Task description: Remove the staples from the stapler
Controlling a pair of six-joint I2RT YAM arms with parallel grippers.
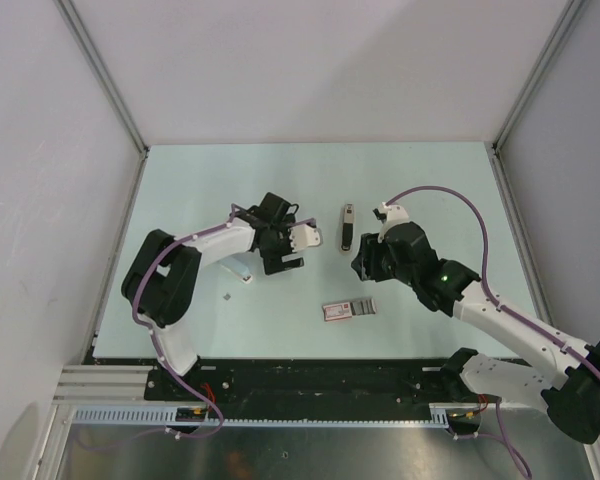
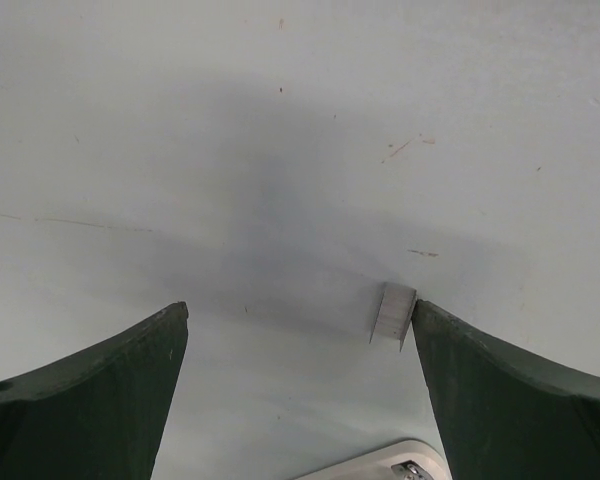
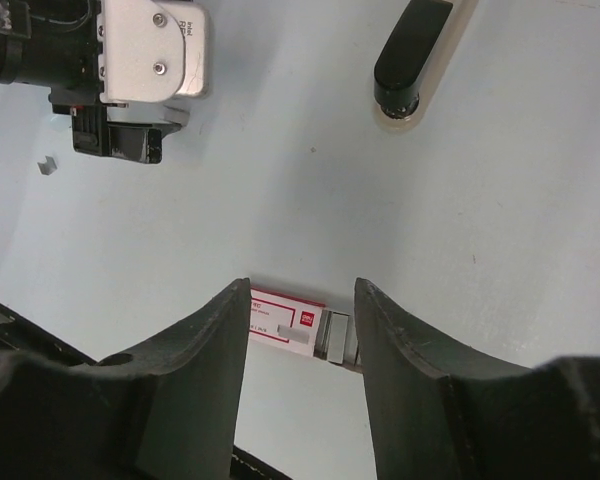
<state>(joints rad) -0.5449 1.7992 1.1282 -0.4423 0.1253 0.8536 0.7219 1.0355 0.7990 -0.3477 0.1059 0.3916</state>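
We saw the stapler (image 1: 347, 228) on the table between the two arms, closed, its long axis running near to far. It lay just far and slightly left of the right gripper (image 3: 303, 285), whose fingers stood partly apart and held nothing. The left gripper (image 2: 298, 305), to the stapler's left and about as close, was spread wide and empty. A short strip of staples (image 2: 392, 313) lay flat on the table just beside one of its fingers; we could not tell whether they touched. A loose grey bit (image 3: 47, 165) lay well left. The red-and-white box (image 3: 285, 320) carried print too small for us to read.
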